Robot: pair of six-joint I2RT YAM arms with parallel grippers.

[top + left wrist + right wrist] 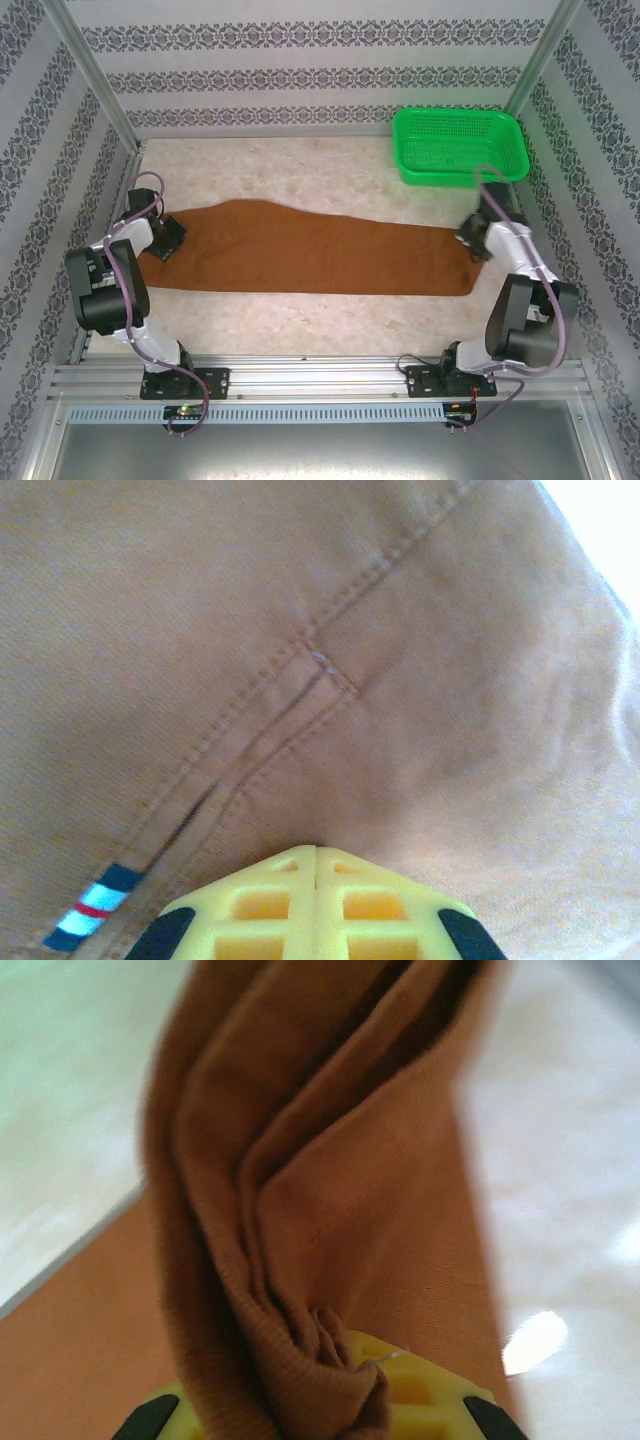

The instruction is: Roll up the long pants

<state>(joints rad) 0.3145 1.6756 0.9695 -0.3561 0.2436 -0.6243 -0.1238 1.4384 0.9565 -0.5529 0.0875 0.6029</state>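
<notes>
My right pincer (350, 1365) is clenched on a bunched fold at the leg end of the long pants (310, 255), fingertips mostly buried in cloth. My left pincer (315, 858) is squeezed closed at the waist end; can't tell if it's got fabric. The pants lie across the table (300, 320), outside the green basket (440, 175) at far right.

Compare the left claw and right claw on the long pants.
The left claw sits at the long pants' wide end, the right claw at the narrow end. The left claw's jaws meet with flat cloth ahead; the right claw pinches a bunched fold. Both are shut.
</notes>
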